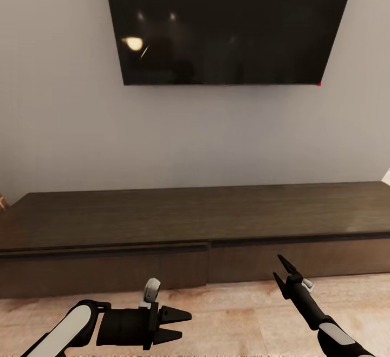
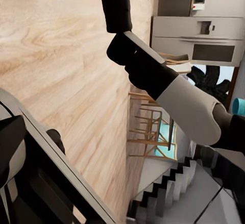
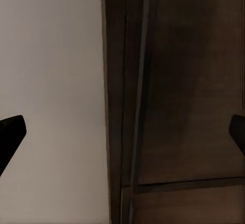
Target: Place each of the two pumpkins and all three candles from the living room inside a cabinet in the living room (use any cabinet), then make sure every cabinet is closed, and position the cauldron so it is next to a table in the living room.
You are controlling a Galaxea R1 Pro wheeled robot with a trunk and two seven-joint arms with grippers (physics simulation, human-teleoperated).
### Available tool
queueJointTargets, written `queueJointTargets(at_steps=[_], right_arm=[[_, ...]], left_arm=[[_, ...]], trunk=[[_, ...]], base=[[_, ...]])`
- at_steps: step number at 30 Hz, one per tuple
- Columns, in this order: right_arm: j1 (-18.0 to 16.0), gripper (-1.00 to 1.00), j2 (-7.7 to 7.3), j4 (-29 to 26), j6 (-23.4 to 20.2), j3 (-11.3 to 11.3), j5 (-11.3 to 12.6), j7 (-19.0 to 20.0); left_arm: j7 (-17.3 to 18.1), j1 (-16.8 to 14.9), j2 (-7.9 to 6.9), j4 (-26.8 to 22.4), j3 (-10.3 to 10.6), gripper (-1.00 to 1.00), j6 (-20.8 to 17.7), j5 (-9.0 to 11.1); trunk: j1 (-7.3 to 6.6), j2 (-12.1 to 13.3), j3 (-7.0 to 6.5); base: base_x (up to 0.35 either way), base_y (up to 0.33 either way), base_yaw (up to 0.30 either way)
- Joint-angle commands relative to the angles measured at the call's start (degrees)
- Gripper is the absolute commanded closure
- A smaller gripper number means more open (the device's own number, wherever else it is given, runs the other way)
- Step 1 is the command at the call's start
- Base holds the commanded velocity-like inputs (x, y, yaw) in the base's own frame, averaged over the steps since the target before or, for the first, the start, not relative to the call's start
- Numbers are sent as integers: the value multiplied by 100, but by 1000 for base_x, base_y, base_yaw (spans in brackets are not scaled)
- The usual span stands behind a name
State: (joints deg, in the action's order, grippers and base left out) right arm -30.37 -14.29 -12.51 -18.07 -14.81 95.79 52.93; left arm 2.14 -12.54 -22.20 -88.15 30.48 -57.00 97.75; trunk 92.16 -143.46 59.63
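Two tools: both hang low in front of the long, low dark-brown wooden cabinet [image 1: 195, 221], over the pale wood-plank floor [image 1: 233, 313].
Left tool [image 1: 181, 324]: black, jaws parted with nothing between them, pointing sideways toward the right arm, short of the cabinet's front.
Right tool [image 1: 283, 271]: black, slim fingers spread apart and empty, raised close to the cabinet's lower front panel; the right wrist view has a fingertip [image 3: 11, 132] at each edge of the frame, with plain grey wall on the left and the cabinet on the right.
Cabinet: flat top bare; plain handleless front panels flush along its face.
Screen: large black flat television [image 1: 227, 21] fixed to the grey wall [image 1: 65, 129] above the cabinet.
Left wrist view: the right arm's black-and-white forearm [image 2: 178, 91] crosses the floor [image 2: 66, 55], with grey kitchen units [image 2: 199, 35] and wooden stools [image 2: 148, 127] far behind it.
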Motion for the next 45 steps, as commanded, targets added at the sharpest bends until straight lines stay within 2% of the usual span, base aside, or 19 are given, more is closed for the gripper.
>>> queueJointTargets(at_steps=[1,3,45], right_arm=[[-4,-100,-3,4,-49,-31,58,16],[-4,-100,-3,3,-48,-31,56,16],[-4,-100,-3,134,-74,-75,36,6]], left_arm=[[23,-6,-4,0,9,-100,-4,-11],[23,-4,-4,0,7,-100,-4,-11],[23,-3,-4,-9,10,-100,-4,-17]], trunk=[[1,-4,28],[6,-7,72],[6,-7,72]], base=[[0,0,0],[0,0,0],[52,0,0]])
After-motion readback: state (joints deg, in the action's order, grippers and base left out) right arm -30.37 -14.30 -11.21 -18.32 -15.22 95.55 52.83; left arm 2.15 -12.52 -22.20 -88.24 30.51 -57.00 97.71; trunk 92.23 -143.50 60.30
